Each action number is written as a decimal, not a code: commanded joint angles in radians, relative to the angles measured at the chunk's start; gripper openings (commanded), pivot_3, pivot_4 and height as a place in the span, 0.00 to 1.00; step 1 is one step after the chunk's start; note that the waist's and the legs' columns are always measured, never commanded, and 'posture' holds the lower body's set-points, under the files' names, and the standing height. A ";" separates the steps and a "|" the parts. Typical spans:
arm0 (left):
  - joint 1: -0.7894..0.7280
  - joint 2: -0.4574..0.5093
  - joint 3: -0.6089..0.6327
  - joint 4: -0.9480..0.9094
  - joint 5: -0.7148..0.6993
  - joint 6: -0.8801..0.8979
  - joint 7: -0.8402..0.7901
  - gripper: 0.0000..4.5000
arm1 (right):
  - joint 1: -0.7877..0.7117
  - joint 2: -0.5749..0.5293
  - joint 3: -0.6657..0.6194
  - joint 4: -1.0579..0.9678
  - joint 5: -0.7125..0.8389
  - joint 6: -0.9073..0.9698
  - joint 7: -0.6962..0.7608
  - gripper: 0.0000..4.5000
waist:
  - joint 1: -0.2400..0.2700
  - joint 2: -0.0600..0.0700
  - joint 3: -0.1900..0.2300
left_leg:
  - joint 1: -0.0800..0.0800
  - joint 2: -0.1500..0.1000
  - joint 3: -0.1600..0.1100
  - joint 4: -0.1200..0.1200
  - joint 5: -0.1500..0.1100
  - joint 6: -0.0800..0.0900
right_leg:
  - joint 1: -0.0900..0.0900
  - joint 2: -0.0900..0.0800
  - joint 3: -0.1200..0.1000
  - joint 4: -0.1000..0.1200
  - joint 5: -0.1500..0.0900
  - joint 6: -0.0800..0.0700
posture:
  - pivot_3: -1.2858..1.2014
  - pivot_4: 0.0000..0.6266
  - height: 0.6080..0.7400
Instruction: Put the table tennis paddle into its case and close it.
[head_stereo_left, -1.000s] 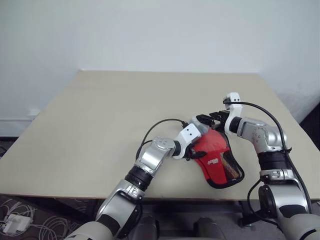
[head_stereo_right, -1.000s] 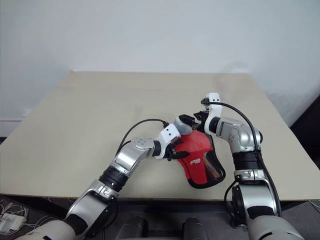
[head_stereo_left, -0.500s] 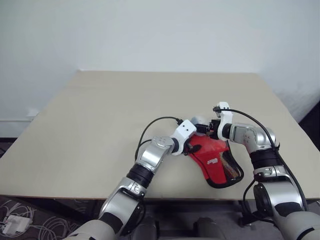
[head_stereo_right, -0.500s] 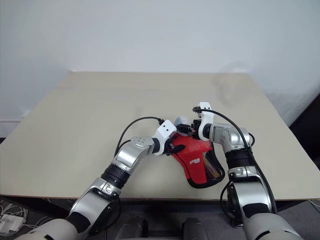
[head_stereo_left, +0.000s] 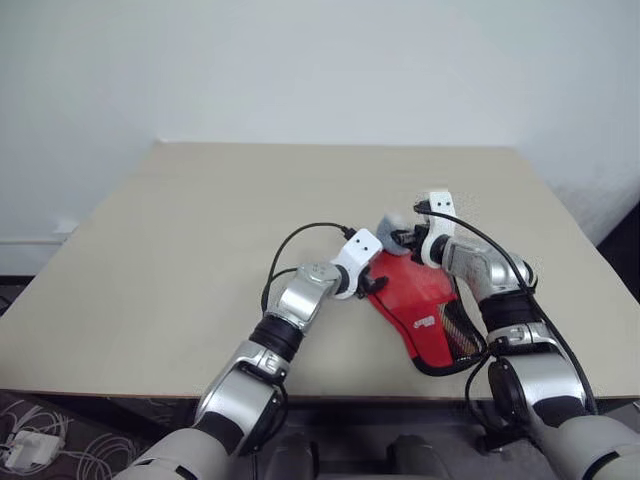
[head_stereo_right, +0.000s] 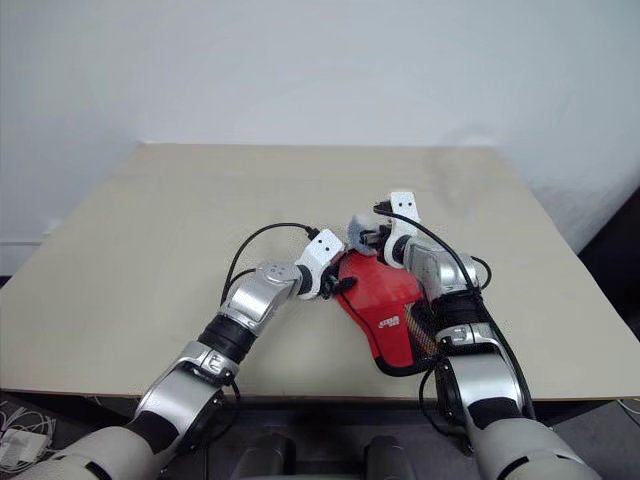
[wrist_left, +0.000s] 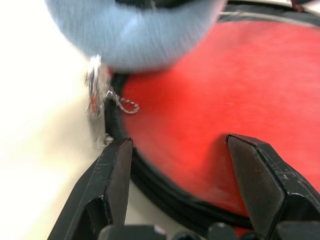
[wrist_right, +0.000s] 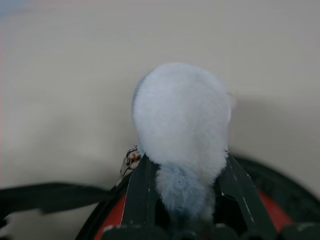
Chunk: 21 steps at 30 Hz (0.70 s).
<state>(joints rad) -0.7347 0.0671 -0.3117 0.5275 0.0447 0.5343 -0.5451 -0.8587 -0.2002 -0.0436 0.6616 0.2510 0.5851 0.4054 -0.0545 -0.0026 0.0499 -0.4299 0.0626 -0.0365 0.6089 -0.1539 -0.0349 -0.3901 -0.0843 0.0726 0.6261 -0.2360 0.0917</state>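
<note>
The case (head_stereo_left: 425, 300) lies flat on the table, red front up, with its mesh window and black zip edging toward the near edge. A pale grey-blue fluffy lump (wrist_right: 182, 110) hangs by a small metal ring (wrist_left: 97, 92) at the case's far end. My right gripper (wrist_right: 186, 160) is shut on the base of that lump. My left gripper (wrist_left: 177, 142) stands open at the case's left rim, its fingers apart over the black zip edge and red fabric. The table tennis paddle is out of view.
The beige table (head_stereo_left: 200, 220) stretches wide to the left and back of the case, with a white wall behind it. The case lies close to the table's near edge. Cables and a power strip (head_stereo_left: 40, 445) lie on the floor at the lower left.
My right gripper came down and leftward onto the fluffy lump and closed on it. My left gripper slid a little farther along the case's left rim and stayed open.
</note>
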 joint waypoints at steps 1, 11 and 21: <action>0.022 0.019 -0.023 0.012 0.028 0.053 -0.008 0.70 | -0.076 0.013 -0.026 0.064 -0.026 -0.117 -0.043 0.08 | 0.000 0.000 0.000 | 0.000 0.000 0.000 0.000 0.000 0.000 | 0.000 0.000 0.000 0.000 0.000 0.000 | 0.52 0.00 1.00; 0.055 0.032 0.005 -0.081 -0.013 0.104 -0.040 0.70 | -0.174 -0.043 -0.054 0.328 -0.085 -0.290 -0.103 0.08 | 0.001 0.000 0.000 | 0.000 0.000 0.000 -0.001 0.000 0.000 | 0.000 0.000 0.000 0.000 0.000 0.000 | 0.52 0.00 1.00; 0.061 0.034 0.005 -0.100 -0.020 0.115 -0.053 0.70 | -0.141 -0.179 -0.063 0.373 -0.126 -0.298 -0.097 0.07 | 0.002 0.000 0.000 | 0.000 0.000 0.000 0.000 0.000 0.000 | 0.001 0.000 0.000 0.000 0.000 0.000 | 0.52 0.00 1.00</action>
<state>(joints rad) -0.6826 0.0953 -0.2957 0.4167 0.0206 0.6264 -0.5922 -0.9843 -0.3342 -0.0779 1.0542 0.1358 0.3153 0.3153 -0.0525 -0.0021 0.0498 -0.4300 0.0622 -0.0367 0.6086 -0.1535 -0.0347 -0.3893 -0.0844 0.0726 0.6257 -0.2360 0.0917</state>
